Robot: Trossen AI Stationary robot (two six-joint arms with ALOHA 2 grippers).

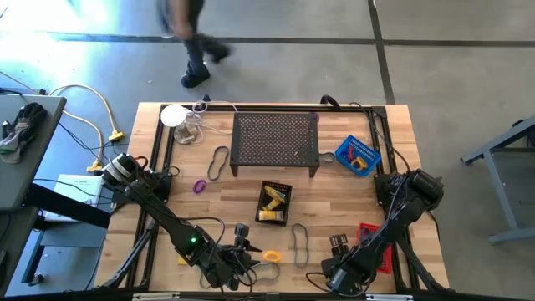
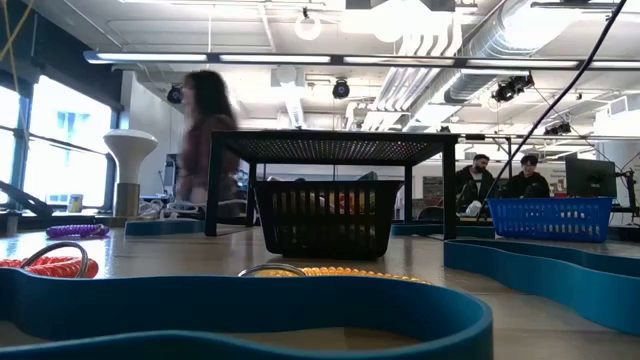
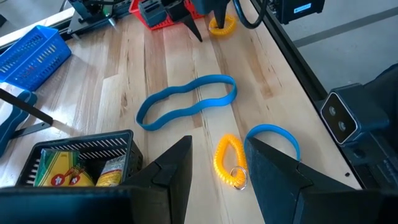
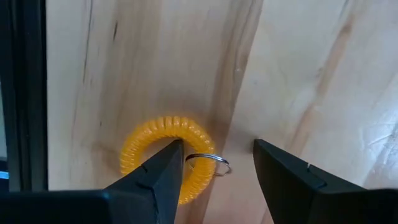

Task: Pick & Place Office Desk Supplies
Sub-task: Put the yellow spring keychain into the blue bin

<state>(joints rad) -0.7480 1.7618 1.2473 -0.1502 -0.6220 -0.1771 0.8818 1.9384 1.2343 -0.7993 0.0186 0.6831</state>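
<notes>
My right gripper (image 4: 217, 168) points down, open, at the near right of the table (image 1: 338, 280). It stands over a yellow coil ring (image 4: 163, 155) that lies flat and carries a metal key ring (image 4: 210, 165). My left gripper (image 3: 217, 168) is open near the front edge (image 1: 238, 263), slanting down above an orange coil ring (image 3: 229, 163) on the wood. A blue rubber-band loop (image 3: 186, 102) and a second one (image 3: 273, 137) lie beside it. A purple ring (image 1: 201, 186) lies farther left. Yellow packets (image 3: 68, 171) sit in the black basket (image 1: 274, 203). My right gripper comes at the yellow coil ring from above. One fingertip (image 4: 165, 165) shows over the coil's inner edge (image 4: 155, 140), and the other stands over bare wood beyond the key ring. Whether that fingertip touches the coil, I cannot tell.
The black perforated stand (image 1: 276, 138) fills the far middle. The blue basket (image 1: 358, 155) is to its right and the red basket (image 1: 376, 247) is beside my right arm. A rubber-band loop (image 1: 219, 163) and a white lamp-like object (image 1: 175, 117) are at the far left. A person walks beyond the table.
</notes>
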